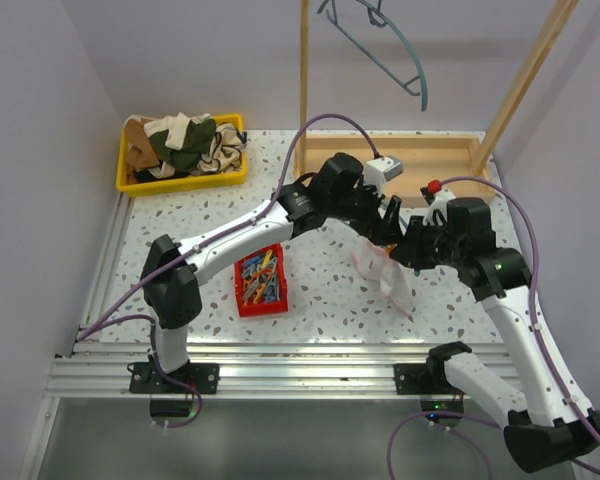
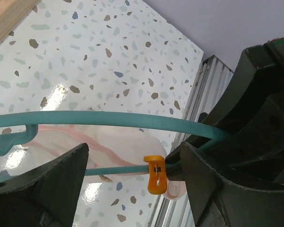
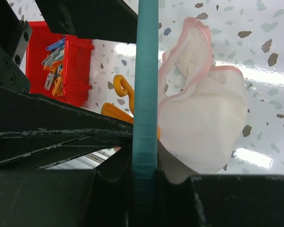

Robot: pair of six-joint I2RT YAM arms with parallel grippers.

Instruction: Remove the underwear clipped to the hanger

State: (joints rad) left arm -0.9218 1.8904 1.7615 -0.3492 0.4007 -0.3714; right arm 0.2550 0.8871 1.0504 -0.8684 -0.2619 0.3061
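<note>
right gripper [image 3: 144, 176]: clamping the teal hanger [image 3: 146, 85] between closed jaws, holding it up off the table [image 1: 320, 300] so the garment is hanging free and the other arm is getting a steady target.
left gripper [image 2: 132, 187]: standing wide and holding nothing; its 2 fingers [image 2: 52, 189] are straddling the hanger's thin lower bar on either side of the orange clip [image 2: 155, 174], apparently lining up to squeeze or pull it.
underwear [image 3: 206, 118]: 1 white brief with pale pink trim, hanging from the hanger between the 2 grippers above the middle of the table; it is bunching and drooping because only 1 visible clip is pinning it.
clip: biting the lower bar and the fabric edge, sitting closer to 1 finger than the other; as far as the left wrist view is showing, it is touching neither.
second brief: not showing on this hanger; i cannot tell whether it is lying among the clothes in the yellow bin [image 1: 180, 182] at the far left.
red bin [image 1: 239, 285]: sitting beside the left arm and holding loose clips, likely waiting to take the freed one.
step in hand: judging by the pose, closing on the clip to release the brief.
risk: the clip is small and the cloth is slack, so the fingers may be catching fabric or bar instead.
</note>
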